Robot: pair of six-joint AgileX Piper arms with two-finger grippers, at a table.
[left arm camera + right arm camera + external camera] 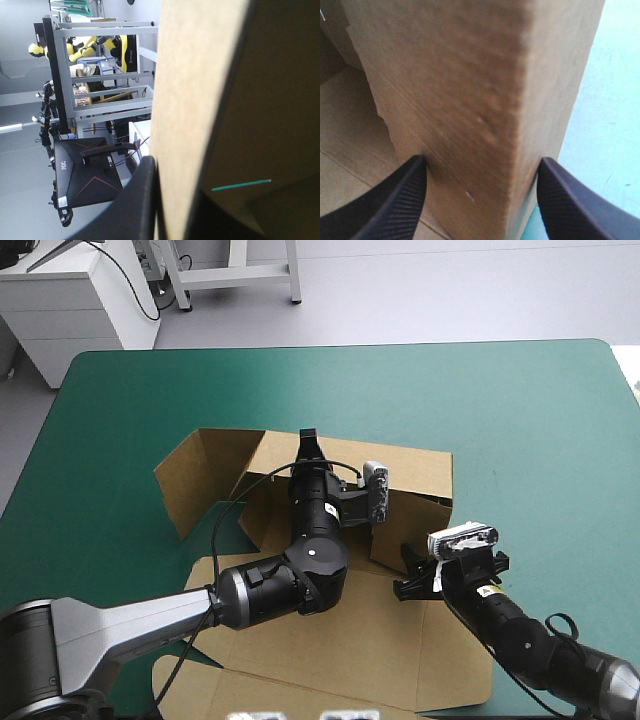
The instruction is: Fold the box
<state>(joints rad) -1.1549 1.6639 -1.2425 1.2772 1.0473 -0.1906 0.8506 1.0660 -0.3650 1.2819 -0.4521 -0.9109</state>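
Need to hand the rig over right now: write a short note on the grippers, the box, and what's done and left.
Left gripper: shut on the box, pinching the far wall's top edge.
Right gripper: open, fingers straddling the near corner of the raised right-hand wall.
Box: mid-table on the teal-green cover, lid panel flat toward the near edge.
Done: far and side walls raised.
Left: probably tucking the walls; the left flap splays outward.
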